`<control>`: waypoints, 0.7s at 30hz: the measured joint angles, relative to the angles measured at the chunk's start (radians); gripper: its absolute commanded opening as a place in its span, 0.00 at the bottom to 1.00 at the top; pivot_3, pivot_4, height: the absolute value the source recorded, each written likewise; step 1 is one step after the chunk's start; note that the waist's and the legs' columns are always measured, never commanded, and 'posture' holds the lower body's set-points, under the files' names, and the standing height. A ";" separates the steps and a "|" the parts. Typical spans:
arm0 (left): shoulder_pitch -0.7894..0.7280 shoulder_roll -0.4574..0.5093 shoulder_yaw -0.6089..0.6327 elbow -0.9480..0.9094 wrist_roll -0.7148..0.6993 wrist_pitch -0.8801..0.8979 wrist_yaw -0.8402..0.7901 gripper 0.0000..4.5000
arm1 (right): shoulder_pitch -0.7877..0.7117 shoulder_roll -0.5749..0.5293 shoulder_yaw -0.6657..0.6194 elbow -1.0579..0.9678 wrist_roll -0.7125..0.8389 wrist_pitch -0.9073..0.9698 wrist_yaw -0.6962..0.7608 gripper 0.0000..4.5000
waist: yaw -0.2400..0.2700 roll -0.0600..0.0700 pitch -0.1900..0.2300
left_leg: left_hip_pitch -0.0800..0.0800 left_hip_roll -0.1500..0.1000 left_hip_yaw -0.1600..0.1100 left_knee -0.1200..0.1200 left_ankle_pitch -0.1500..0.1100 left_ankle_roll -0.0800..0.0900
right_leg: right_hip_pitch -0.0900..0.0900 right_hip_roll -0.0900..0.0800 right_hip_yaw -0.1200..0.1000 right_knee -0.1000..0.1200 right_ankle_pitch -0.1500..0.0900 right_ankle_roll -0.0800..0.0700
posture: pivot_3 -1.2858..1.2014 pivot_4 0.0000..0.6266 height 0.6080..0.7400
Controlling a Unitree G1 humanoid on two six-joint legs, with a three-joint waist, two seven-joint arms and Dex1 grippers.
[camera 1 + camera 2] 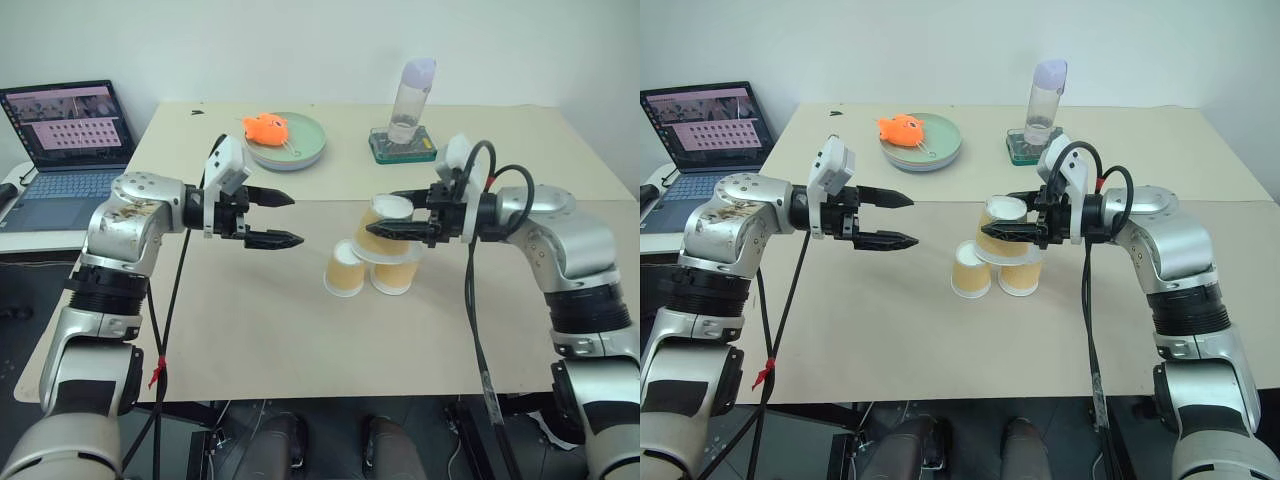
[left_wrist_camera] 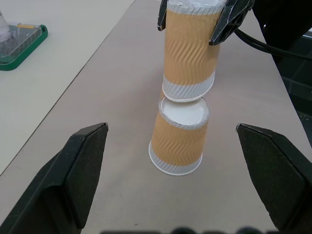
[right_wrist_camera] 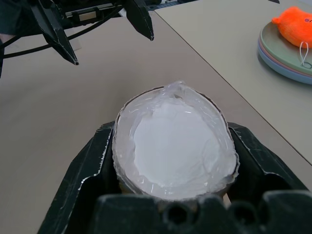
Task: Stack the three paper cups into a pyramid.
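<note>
Plate (image 1: pixel 300 150) far left holds orange toy (image 1: pixel 266 128). Right end effector (image 1: pixel 392 218) clamped on top inverted cup (image 1: pixel 380 232), resting on two inverted cups (image 1: pixel 343 268). Left end effector (image 1: pixel 290 220) apart, empty.

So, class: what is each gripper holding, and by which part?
Right gripper: the top cup, by its sides near the upturned base. Left gripper: nothing.

Lab or office test setup: plain white wall, bare beige desk (image 1: pixel 250 330), open laptop (image 1: pixel 68 135) alongside.

Left gripper (image 1: pixel 287 220) wide, right gripper (image 1: pixel 392 213) clasping.
</note>
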 measured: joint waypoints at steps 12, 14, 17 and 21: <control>0.000 0.004 0.000 0.000 0.000 0.000 -0.006 1.00 | 0.012 0.006 0.000 0.030 -0.022 -0.022 0.007 0.99 | -0.002 0.000 0.000 | 0.000 0.000 0.001 0.000 0.000 0.000 | -0.002 0.000 0.001 0.004 0.000 0.000 | 0.52 0.24 1.00; 0.000 0.004 0.000 0.000 0.000 0.000 -0.006 1.00 | 0.012 0.006 -0.004 0.030 -0.021 -0.022 0.014 0.99 | -0.001 0.000 0.000 | 0.000 0.000 0.001 0.000 0.000 0.000 | -0.002 0.000 0.001 0.005 0.000 0.000 | 0.52 0.24 1.00; 0.000 0.004 0.000 0.000 0.000 0.000 -0.007 1.00 | 0.012 0.006 -0.017 0.030 -0.020 -0.022 0.019 0.99 | -0.001 0.000 0.000 | 0.000 0.000 0.001 0.000 0.000 0.000 | -0.002 0.000 0.001 0.005 0.000 0.000 | 0.52 0.24 1.00; 0.000 0.004 0.000 0.002 0.000 -0.001 -0.007 1.00 | 0.007 0.005 -0.037 0.016 -0.013 -0.012 0.020 0.99 | -0.002 0.000 0.000 | 0.000 0.000 0.001 0.000 0.000 0.000 | -0.002 0.000 0.001 0.005 0.000 0.000 | 0.52 0.24 1.00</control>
